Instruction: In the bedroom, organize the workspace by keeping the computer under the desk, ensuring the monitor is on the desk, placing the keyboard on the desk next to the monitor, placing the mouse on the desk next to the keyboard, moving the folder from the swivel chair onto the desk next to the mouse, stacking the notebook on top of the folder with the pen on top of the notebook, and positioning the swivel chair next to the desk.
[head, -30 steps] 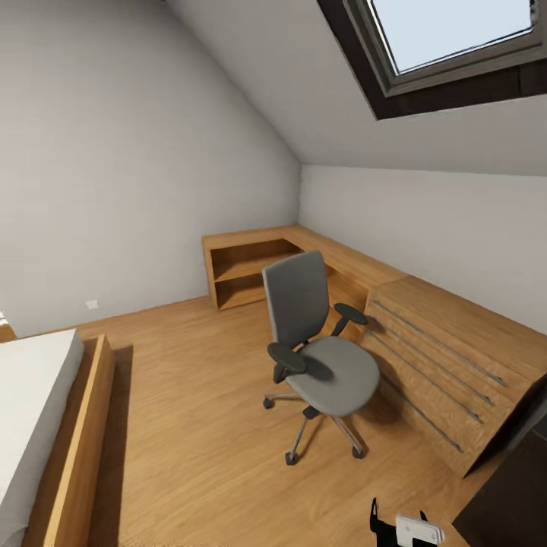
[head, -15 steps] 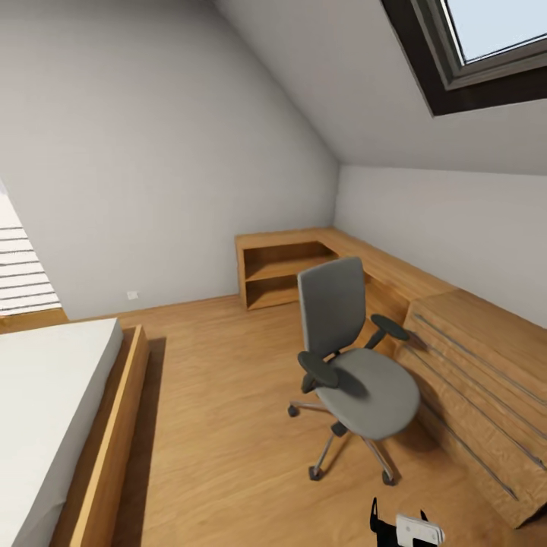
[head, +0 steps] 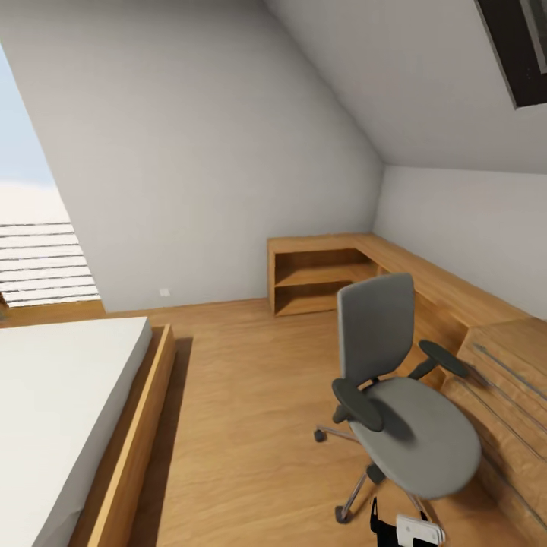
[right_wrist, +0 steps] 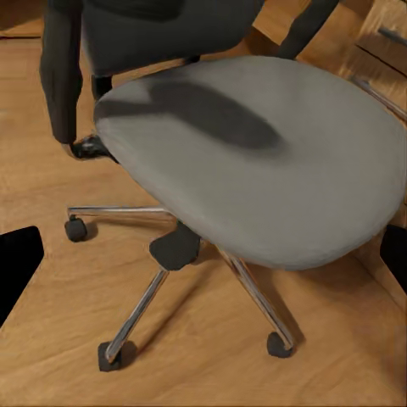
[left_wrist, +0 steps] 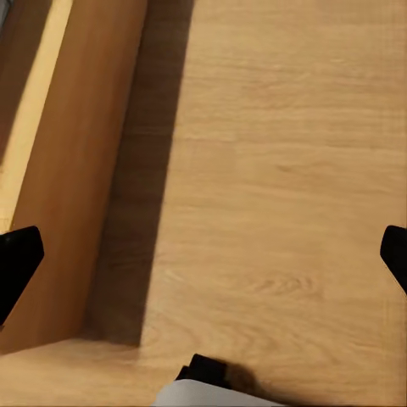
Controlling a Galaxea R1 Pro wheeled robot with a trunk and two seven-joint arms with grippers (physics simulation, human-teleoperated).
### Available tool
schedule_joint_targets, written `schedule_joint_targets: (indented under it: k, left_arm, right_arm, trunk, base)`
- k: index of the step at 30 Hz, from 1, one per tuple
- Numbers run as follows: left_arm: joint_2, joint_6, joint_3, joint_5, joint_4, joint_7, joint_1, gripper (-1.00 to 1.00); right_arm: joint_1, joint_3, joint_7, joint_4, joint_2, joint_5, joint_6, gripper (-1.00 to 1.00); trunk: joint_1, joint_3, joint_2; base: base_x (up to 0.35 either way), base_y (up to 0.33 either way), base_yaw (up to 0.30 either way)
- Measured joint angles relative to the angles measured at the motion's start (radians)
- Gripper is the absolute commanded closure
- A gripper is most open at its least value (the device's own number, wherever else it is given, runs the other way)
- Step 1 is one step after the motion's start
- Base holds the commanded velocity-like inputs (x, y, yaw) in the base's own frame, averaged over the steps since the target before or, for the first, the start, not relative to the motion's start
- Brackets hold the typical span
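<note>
Facing the corner of the bedroom [head: 228,137], the head camera takes in pale grey walls under a sloped ceiling and an oak plank floor [head: 243,395].

1. Far left: a bright window with horizontal slats [head: 45,258] sits above a bed [head: 61,395] with a white mattress in a light-wood frame. The frame's long side runs along the floor and throws a dark shadow on the planks beside it.
2. Centre: a small white wall socket [head: 164,292] sits low on the wall. A light-wood open shelf unit [head: 319,277] stands in the corner and continues as a low ledge along the right wall.
3. Right: the swivel chair [head: 403,403] stands upright on the floor, just beside a light-wood drawer chest [head: 505,395] with thin metal handles. Its grey seat is bare, with nothing lying on it. The black armrests and chrome base on casters are visible.
4. Upper right corner: the dark frame of a skylight [head: 524,45].

Left pincer [left_wrist: 203,254]: the two dark fingertips sit at opposite edges of the left wrist view, spread wide, with nothing between them; below are the floor planks and the bed frame.

Right pincer [right_wrist: 203,246]: the fingertips are likewise spread wide and hold nothing; it hangs above the chair seat and the chrome base.
</note>
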Motion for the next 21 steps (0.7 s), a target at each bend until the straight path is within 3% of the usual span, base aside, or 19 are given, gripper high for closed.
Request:
schedule_joint_targets:
  k: [8,21]
  left_arm:
    - [0.001,-0.012,0.0,0.001,0.004,0.0,0.0,-1.0]
    - [-0.002,-0.015,-0.002,-0.001,0.004,0.0,0.0,-1.0]
  right_arm:
    - [0.0,0.0,0.0,0.0,0.0,-0.001,0.0,-1.0]
    - [0.0,0.0,0.003,0.0,-0.001,0.0,0.003,-1.0]
  trunk:
    - [0.0,0.0,0.0]
    - [0.0,0.0,0.0]
  base:
    - [0.243,0.035,0.265]
    - [0.055,0.012,0.282]
